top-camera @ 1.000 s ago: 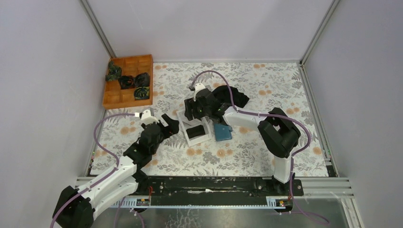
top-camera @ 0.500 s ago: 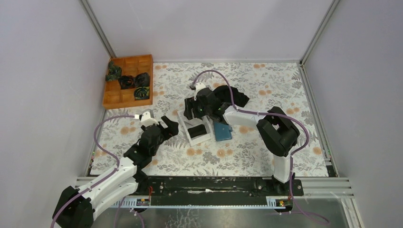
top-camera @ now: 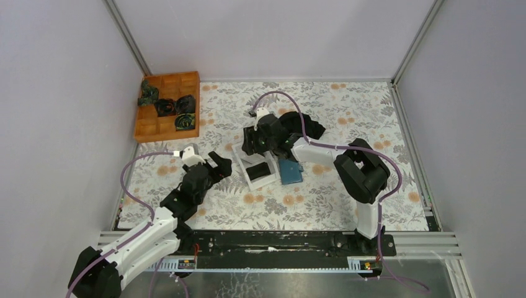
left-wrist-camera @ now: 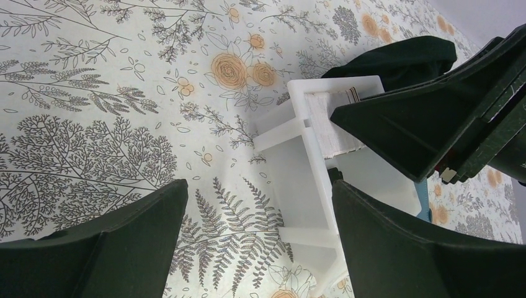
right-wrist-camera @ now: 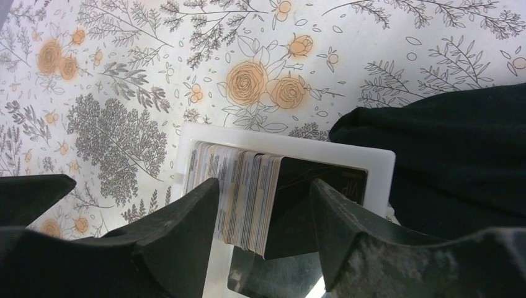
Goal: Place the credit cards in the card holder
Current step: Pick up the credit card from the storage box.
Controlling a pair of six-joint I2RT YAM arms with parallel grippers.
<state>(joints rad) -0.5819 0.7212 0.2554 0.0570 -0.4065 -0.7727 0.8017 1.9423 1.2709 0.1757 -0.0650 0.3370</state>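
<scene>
White plastic makes the shallow tray that sits near the middle of the flowered surface. In its far compartment the credit cards stand on edge as a tight pale stack. In the right wrist view one black card rests against this stack on its 3 o'clock side. A second dark card lies flat in the near compartment of the tray. The right hand hangs over the far compartment with its fingers on both sides of the stack. It is moderately open and grips nothing, and I cannot tell if the fingertips touch the cards. The card holder, teal-blue, lies flat on the surface just beside the tray, at its 3 o'clock. The left hand is near the tray at its 9 o'clock and apart from it. Its two fingers are spread wide, and between them only the surface and a corner of the tray are seen. A black cloth lies crumpled at 1 o'clock from the tray, close to its far corner. A wooden box with square cells stands at 10 o'clock on the surface, well apart from the tray, with several small dark things in its cells.
</scene>
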